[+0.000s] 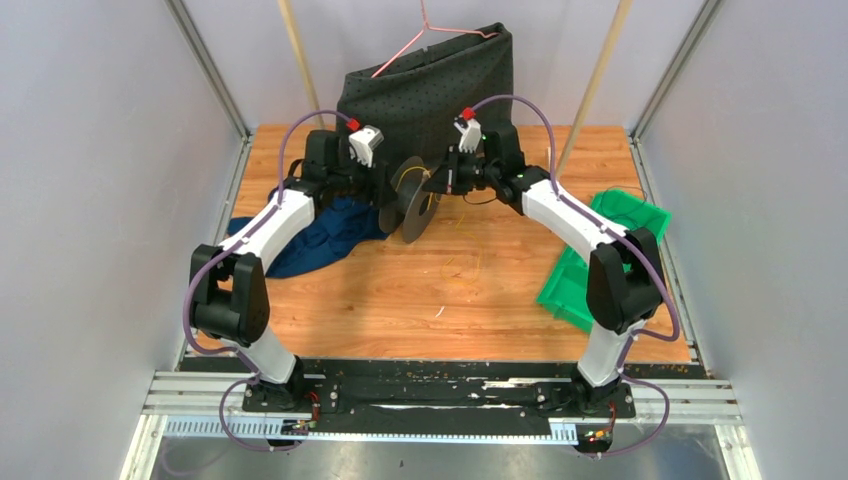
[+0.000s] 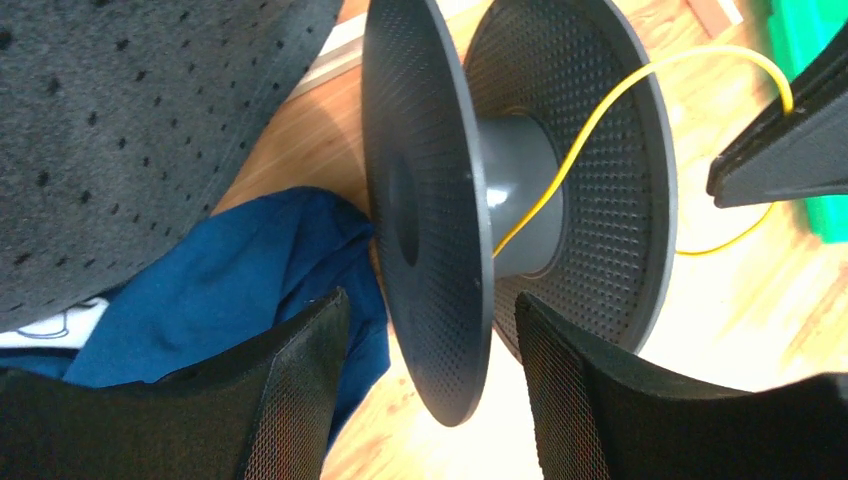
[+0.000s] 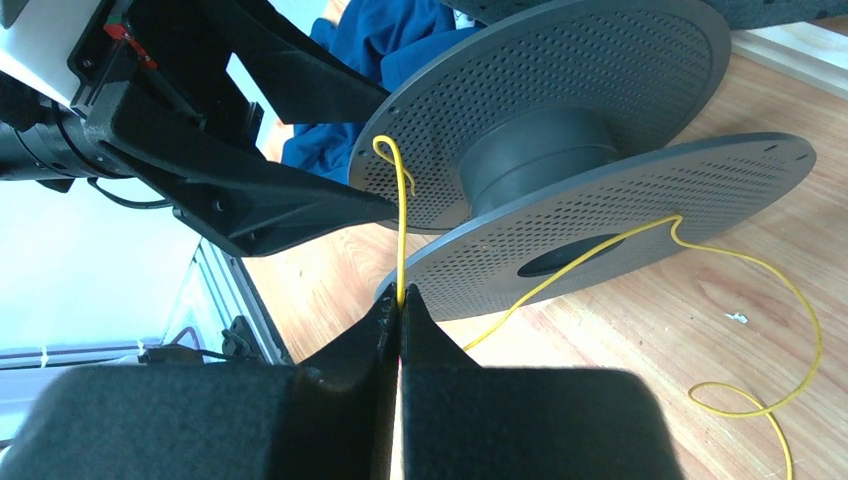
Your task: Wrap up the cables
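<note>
A dark grey perforated spool (image 1: 410,198) stands on edge on the wooden table, between the two grippers. My left gripper (image 2: 431,298) is open, and the spool's near flange (image 2: 430,200) sits between its fingers with a gap on each side. The thin yellow wire (image 3: 401,230) runs from the grey hub (image 2: 520,190) across to my right gripper (image 3: 401,298), which is shut on it just beside the spool's rim. Beyond the pinch, the wire trails in loose loops over the table (image 3: 760,400). My right gripper's finger also shows in the left wrist view (image 2: 790,150).
A dark dotted cloth (image 1: 430,85) hangs on a pink hanger (image 1: 420,30) right behind the spool. A blue cloth (image 1: 320,235) lies under the left arm. Green bins (image 1: 600,250) sit at the right. Two wooden poles lean at the back.
</note>
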Robot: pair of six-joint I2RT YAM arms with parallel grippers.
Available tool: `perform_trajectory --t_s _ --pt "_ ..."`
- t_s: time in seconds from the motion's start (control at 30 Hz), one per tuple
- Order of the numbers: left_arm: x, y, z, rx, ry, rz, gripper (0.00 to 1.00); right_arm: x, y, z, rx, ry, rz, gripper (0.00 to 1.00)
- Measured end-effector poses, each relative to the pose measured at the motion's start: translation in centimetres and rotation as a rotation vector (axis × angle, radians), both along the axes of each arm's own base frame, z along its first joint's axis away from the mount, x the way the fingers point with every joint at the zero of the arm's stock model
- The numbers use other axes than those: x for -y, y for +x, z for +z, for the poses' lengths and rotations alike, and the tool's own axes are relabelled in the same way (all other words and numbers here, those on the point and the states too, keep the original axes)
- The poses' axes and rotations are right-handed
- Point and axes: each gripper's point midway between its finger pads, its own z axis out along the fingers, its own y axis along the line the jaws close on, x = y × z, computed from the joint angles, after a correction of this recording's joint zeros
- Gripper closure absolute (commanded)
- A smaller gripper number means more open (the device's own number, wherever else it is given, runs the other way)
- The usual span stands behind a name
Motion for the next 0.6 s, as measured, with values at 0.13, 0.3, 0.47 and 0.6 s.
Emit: perform_trajectory --t_s 0.13,0.3,0.47,0.6 --pt "-0.2 0.6 -0.2 0.023 0.021 0.049 0.34 -0.2 0.0 -0.4 -0.009 -0.003 0.005 0.99" --pt "-0.1 0.2 -0.1 0.074 0.045 0.092 0.33 -0.3 0.0 -0.4 -0.015 0.0 0.005 0.99" --pt "-0.2 -0.3 0.9 0.124 0.041 0.139 0.33 -0.6 0.2 0.2 -0.012 0.016 0.009 0.99" --pt "-0.6 -0.1 1.5 0.158 0.033 0.175 0.37 -0.8 0.2 0.6 -0.008 0.03 0.016 0.99"
